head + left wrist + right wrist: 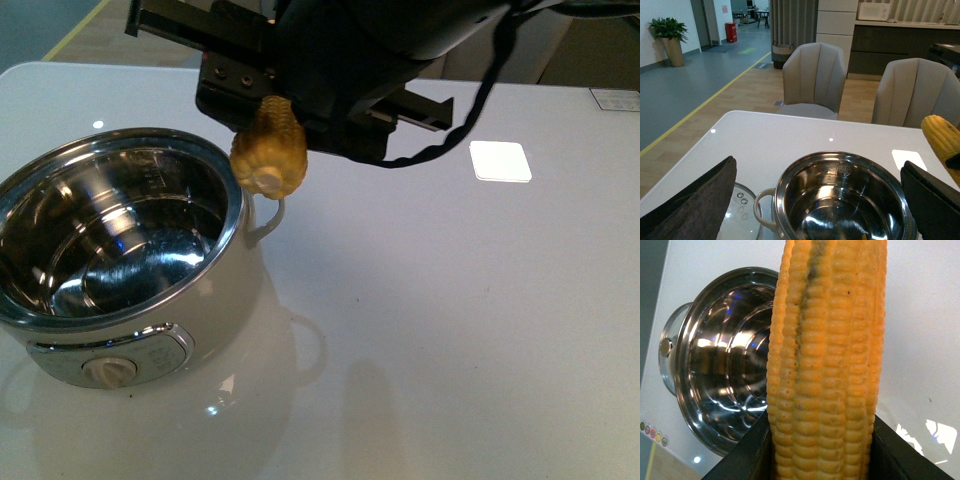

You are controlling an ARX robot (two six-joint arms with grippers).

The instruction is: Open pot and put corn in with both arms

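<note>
With my right end effector (pixel 268 108) clamped on the corn (pixel 268 152) above the open pot's (pixel 225 290) side handle, I'd carry it over the bowl's middle, lowering before release, while my left end effector (pixel 812 200) gapes empty.

No text, brand or number legible in any view. Marks present but unreadable: stamped scale markings (pixel 836 171) on the inner steel wall of the pot (pixel 781 195), characters too small; dial (pixel 108 371) on its front panel, any print around it indistinct; small printed card (pixel 614 98) at the far edge of the table (pixel 450 300), lines too fine; notice (pixel 724 8) on a distant wall, blurred; row of coloured dots (pixel 652 432) on the pale surface beside the pot, without discernible lettering
</note>
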